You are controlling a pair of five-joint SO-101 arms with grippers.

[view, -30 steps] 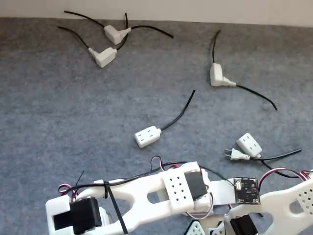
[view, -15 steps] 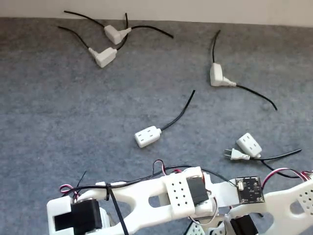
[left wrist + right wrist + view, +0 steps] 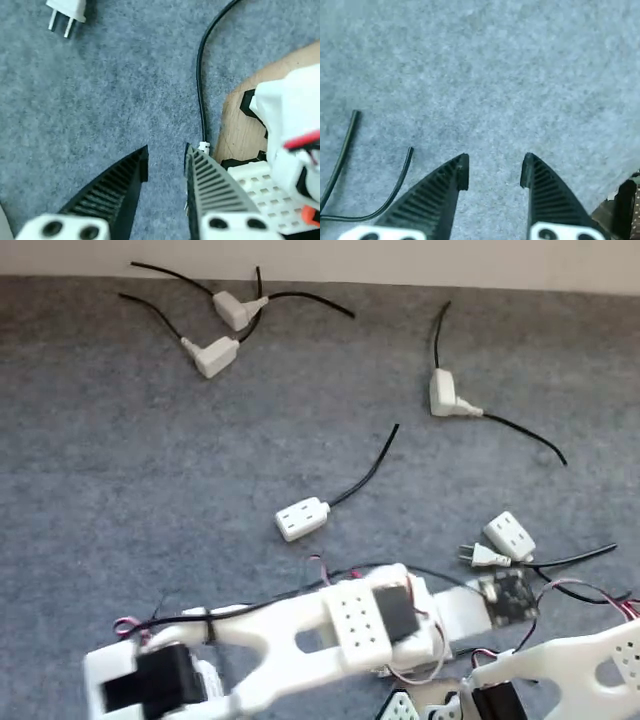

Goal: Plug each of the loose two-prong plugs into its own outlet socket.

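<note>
Grey carpet (image 3: 495, 60) lies beneath. The left gripper (image 3: 166, 156) is narrowly parted and empty, a plug (image 3: 66, 9) well apart. The right gripper (image 3: 495, 167) is parted too, empty.

An arm (image 3: 300, 640) at 7 o'clock is blurred; a plug (image 3: 69, 7) is cut by the edge.

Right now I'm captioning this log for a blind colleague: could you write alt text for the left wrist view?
The left gripper hangs open over grey carpet, holding nothing. A black cord runs up close beside it, and a white two-prong plug lies loose farther off, prongs bare.
</note>
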